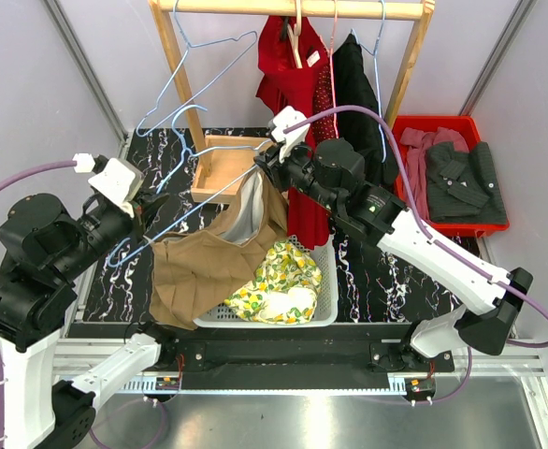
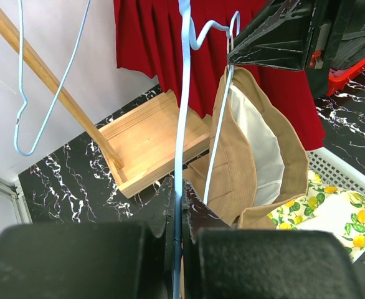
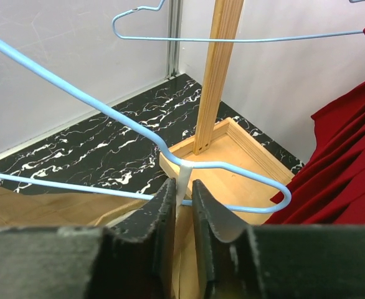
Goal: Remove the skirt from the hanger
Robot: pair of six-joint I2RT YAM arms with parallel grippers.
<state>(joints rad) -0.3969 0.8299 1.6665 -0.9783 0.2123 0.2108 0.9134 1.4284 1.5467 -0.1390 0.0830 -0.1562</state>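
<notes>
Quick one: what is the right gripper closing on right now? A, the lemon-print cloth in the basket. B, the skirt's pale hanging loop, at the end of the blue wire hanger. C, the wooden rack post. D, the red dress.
B: in the right wrist view the right gripper is closing on the skirt's pale hanging loop at the end of the blue hanger, while the wooden post and the red dress stand clear of it.

Both units match from here. The left arm [image 1: 38,257] and right arm [image 1: 422,245] have bulky black joint housings, white link shells and black base blocks. A purple cable [image 1: 372,114] loops off each wrist, beside a white camera box [image 1: 115,180]. I log the left fingers [image 2: 201,218] as matte black blunt wedges, and the right fingers [image 3: 217,215] look identical.
</notes>
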